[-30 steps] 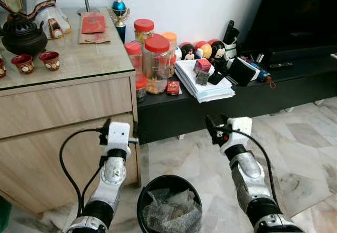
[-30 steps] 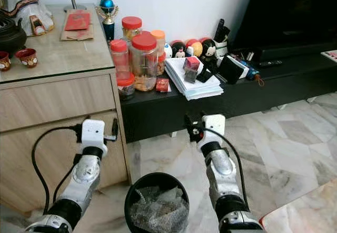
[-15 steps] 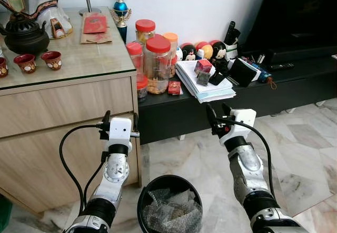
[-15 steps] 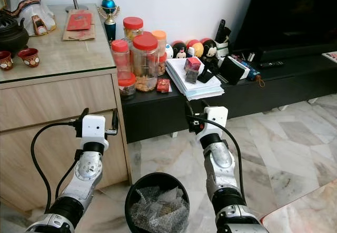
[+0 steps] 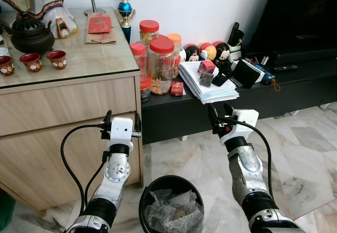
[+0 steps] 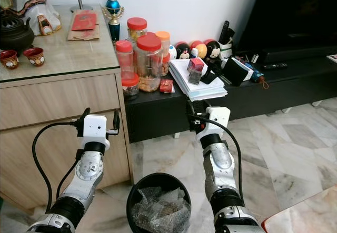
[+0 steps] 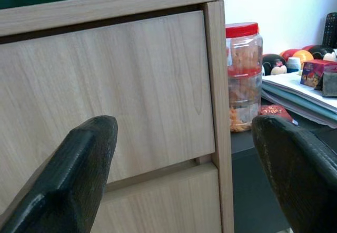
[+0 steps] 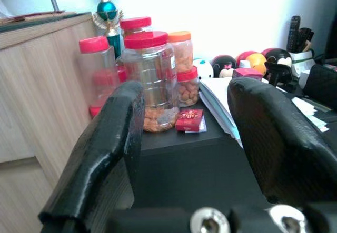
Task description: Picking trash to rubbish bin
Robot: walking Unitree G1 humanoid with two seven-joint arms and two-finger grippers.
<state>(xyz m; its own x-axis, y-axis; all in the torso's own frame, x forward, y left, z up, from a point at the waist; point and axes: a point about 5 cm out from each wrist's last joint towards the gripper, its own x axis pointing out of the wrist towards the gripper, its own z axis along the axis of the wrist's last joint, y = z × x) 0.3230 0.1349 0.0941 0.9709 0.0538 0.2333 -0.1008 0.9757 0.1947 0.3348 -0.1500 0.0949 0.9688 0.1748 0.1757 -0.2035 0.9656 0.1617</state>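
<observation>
The black rubbish bin (image 5: 147,191) stands on the floor between my arms, with crumpled clear plastic (image 5: 171,217) inside. My left gripper (image 5: 122,118) is raised in front of the wooden cabinet (image 7: 131,96), open and empty. My right gripper (image 5: 219,112) is held up before the low black shelf (image 5: 174,107), also open and empty. On that shelf lie a small red packet (image 8: 188,120) beside the jars, and a red box (image 5: 206,67) with a grey piece (image 5: 206,78) on a stack of papers (image 5: 210,88).
Several red-lidded jars (image 5: 161,64) crowd the shelf's left end, with round toys (image 5: 210,51) and black items (image 5: 245,72) behind the papers. The cabinet top carries a teapot (image 5: 29,33) and small cups (image 5: 55,59); a trophy (image 5: 125,4) stands behind the jars on the shelf. A marble floor (image 5: 300,154) spreads to the right.
Both grippers have risen a little, and the right one still points its fingers about level toward the shelf. The camera has shifted slightly; the bin and shelf items stayed put.
</observation>
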